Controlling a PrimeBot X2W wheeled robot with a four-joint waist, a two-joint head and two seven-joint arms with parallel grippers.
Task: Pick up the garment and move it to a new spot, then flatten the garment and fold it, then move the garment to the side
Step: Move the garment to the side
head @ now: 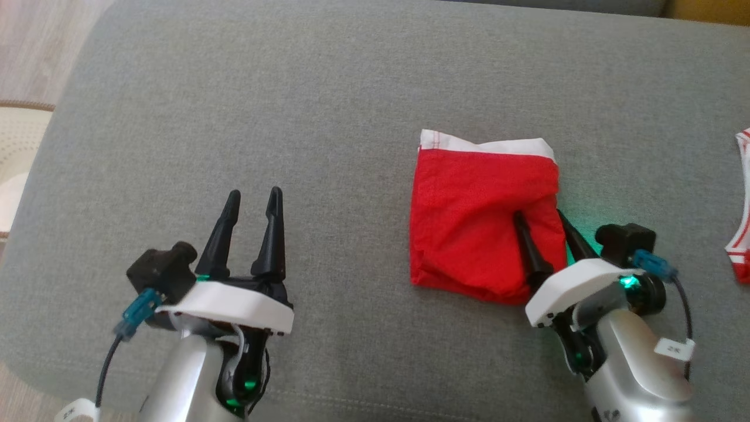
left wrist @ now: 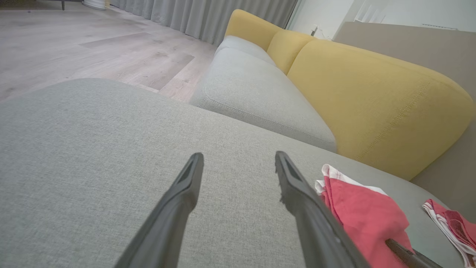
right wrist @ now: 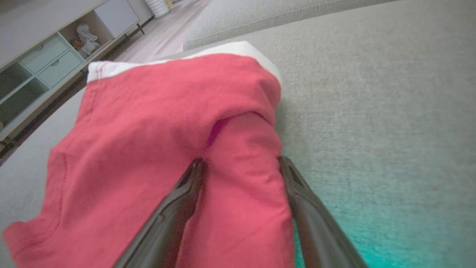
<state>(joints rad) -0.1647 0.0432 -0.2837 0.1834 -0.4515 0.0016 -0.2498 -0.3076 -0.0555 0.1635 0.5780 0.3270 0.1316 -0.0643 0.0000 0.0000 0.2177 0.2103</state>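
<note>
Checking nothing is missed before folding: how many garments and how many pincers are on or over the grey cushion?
Garments: 2, red garment and second garment at the right edge
Pincers: 2, left pincer and right pincer
Total: 4

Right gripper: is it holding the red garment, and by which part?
Nothing is held. The right gripper stands open, its fingers straddling a fold on the right edge of the red garment.

Red garment (right wrist: 148, 123) runs off the right wrist view's bottom edge, and what sits in the shelf unit (right wrist: 48, 59) behind it is too blurred to tell. Second garment (head: 739, 205) is cut by the head view's right edge.
</note>
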